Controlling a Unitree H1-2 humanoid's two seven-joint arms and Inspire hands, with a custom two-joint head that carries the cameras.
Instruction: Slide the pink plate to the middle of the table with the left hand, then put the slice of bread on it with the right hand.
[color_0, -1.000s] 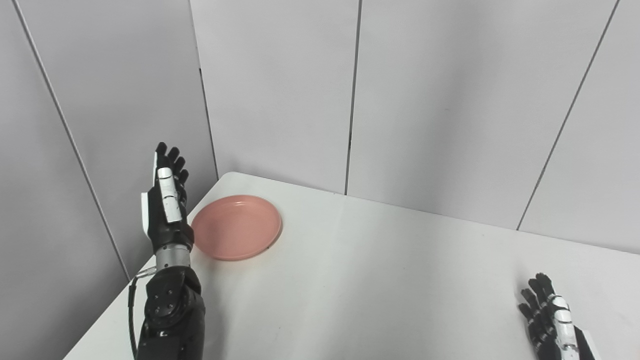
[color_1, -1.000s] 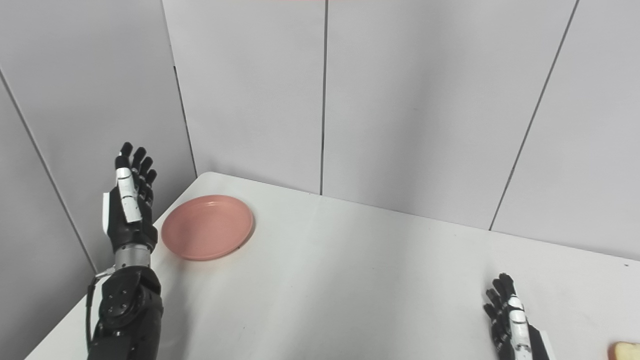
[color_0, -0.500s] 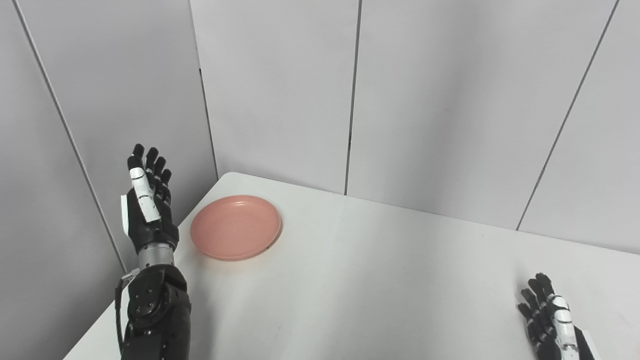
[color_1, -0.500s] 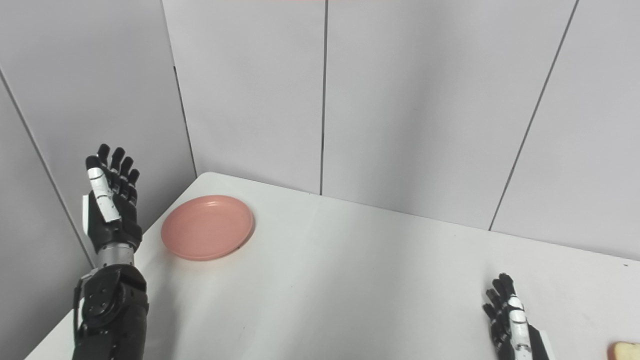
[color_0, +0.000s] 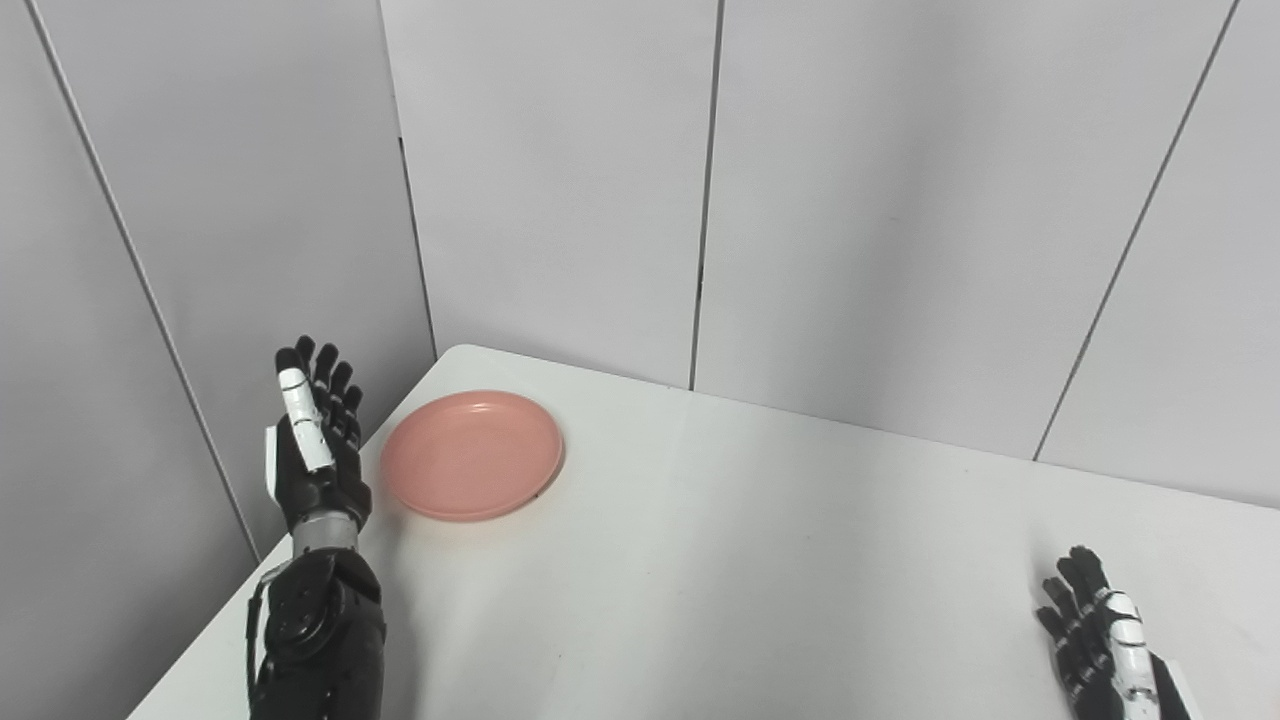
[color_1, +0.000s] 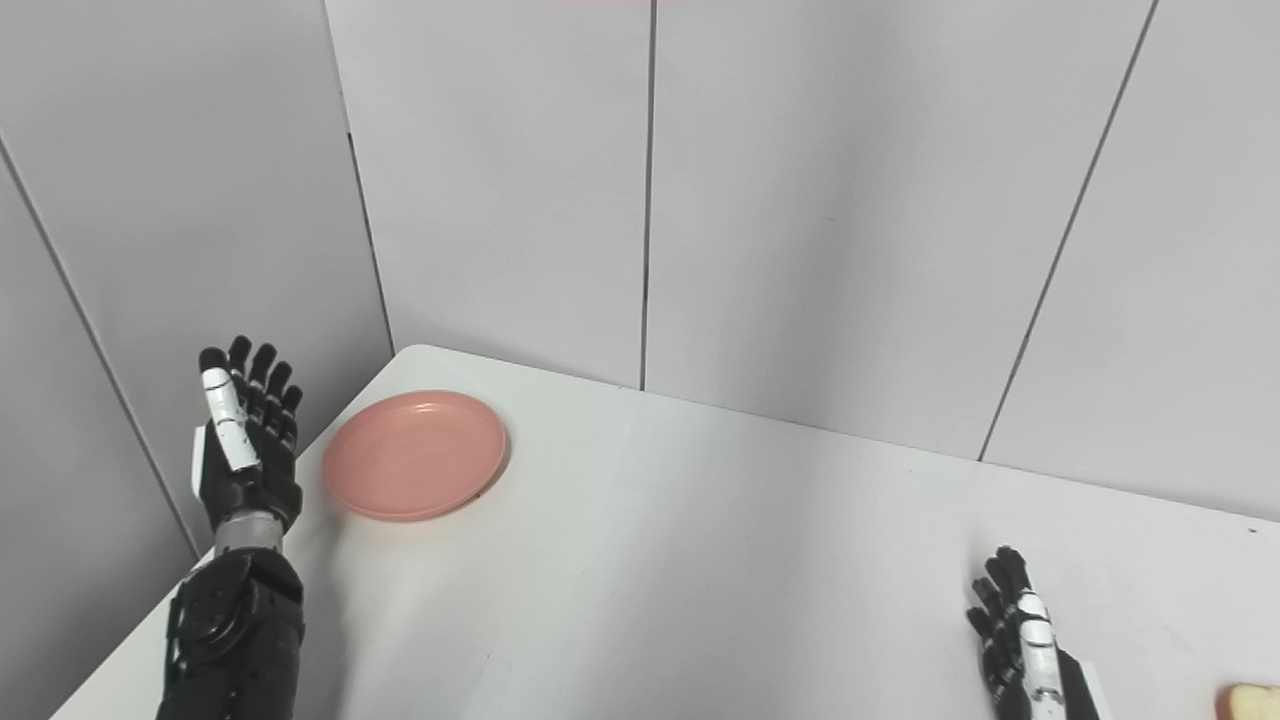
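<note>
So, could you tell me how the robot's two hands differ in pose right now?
The left hand is raised beside the pink plate, near the table's left edge; the right hand sits low over the table's right side. Both are open and hold nothing.

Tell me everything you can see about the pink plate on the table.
The pink plate is round and shallow, with a low raised rim and a plain, matte salmon-pink surface that looks like plastic. It is empty and lies flat on the white table, near the far left corner. The left hand is raised, open, just to its left without touching it. Only the table touches it.
</note>
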